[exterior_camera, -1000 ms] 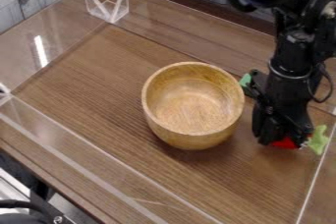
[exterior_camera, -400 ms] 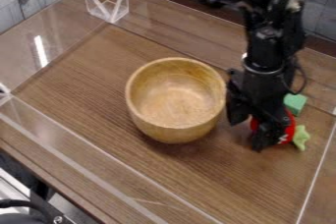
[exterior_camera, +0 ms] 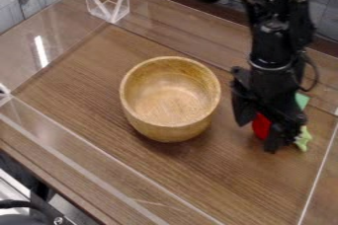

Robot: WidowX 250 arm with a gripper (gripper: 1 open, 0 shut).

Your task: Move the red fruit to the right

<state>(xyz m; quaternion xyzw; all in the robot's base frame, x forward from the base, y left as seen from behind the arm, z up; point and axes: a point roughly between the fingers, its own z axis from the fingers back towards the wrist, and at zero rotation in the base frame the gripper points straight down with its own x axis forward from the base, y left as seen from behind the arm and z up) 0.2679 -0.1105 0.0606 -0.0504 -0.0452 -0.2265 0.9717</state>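
Open gripper (exterior_camera: 268,133) straddles the red fruit (exterior_camera: 263,126), mostly hiding it.

My end effector (exterior_camera: 274,130) looks like matt black plastic or metal; I cannot tell which. The red fruit (exterior_camera: 263,126) at its tip has a smooth, slightly glossy plastic look. The bowl (exterior_camera: 169,99) at my nine o'clock is pale, satin-finished wood with visible grain. The tabletop (exterior_camera: 93,61) is dark wood-grain, edged by clear glossy walls (exterior_camera: 53,32).
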